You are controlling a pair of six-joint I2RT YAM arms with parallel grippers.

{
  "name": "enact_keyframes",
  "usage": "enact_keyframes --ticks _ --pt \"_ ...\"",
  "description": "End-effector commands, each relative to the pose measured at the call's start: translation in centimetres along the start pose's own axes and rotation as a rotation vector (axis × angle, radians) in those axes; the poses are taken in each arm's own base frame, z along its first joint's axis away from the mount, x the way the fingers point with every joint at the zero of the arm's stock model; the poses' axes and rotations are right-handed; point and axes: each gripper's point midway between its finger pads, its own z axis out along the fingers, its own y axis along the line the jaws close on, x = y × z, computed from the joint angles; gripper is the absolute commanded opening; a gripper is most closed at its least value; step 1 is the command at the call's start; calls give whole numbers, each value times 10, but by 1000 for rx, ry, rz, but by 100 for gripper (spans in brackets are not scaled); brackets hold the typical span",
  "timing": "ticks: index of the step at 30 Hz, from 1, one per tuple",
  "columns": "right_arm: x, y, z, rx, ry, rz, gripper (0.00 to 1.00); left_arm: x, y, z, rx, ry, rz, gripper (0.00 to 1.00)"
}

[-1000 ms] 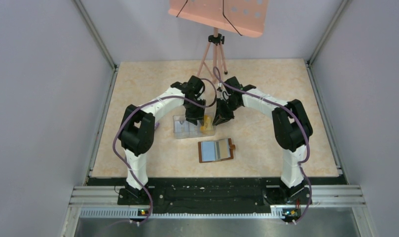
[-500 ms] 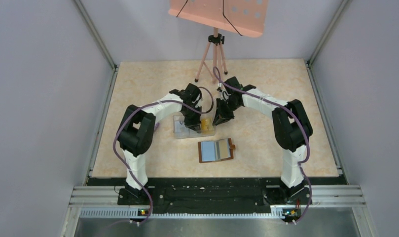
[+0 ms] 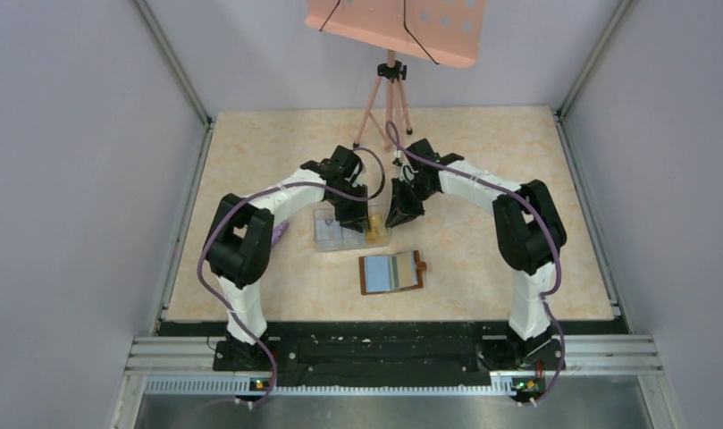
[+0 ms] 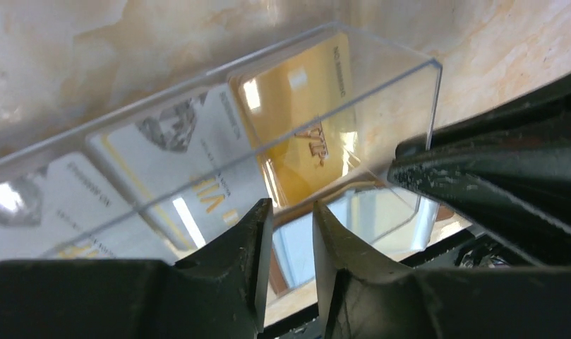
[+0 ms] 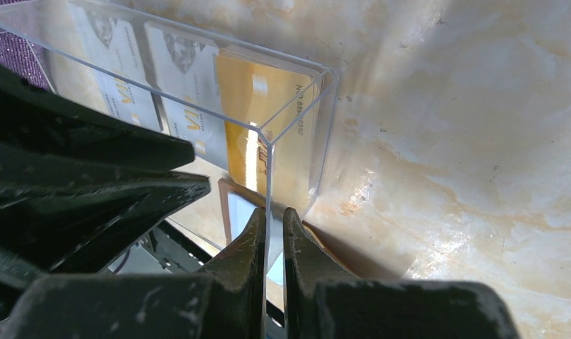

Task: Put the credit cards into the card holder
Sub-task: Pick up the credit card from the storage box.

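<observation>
Credit cards sit inside the clear box, which has three compartments. Two of them hold whitish sets, and the end one holds the orange-yellow set. The left tool is right at the box, close beside the orange-yellow set, with its jaws a little apart. The right tool is at the corner of that same end compartment, with its jaws closed onto the box's clear wall, so the orange-yellow set stands just behind the wall it pinches. One card holder lies open and flat on the counter. It is nearer the arm bases than the box and lies close to the box without touching it.
</observation>
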Motion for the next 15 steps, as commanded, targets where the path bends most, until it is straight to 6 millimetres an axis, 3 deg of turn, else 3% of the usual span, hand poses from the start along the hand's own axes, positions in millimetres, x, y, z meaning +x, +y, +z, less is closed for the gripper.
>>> enact_keyframes --ticks 1,6,15 --pt "5 15 -4 -45 8 -37 0 -17 -16 12 78 -13 -3 29" --pt "5 15 -4 -44 8 -35 0 -22 -12 22 57 -2 -10 23" --pt "6 15 -4 -45 11 -34 0 -23 3 24 -40 -10 -16 29"
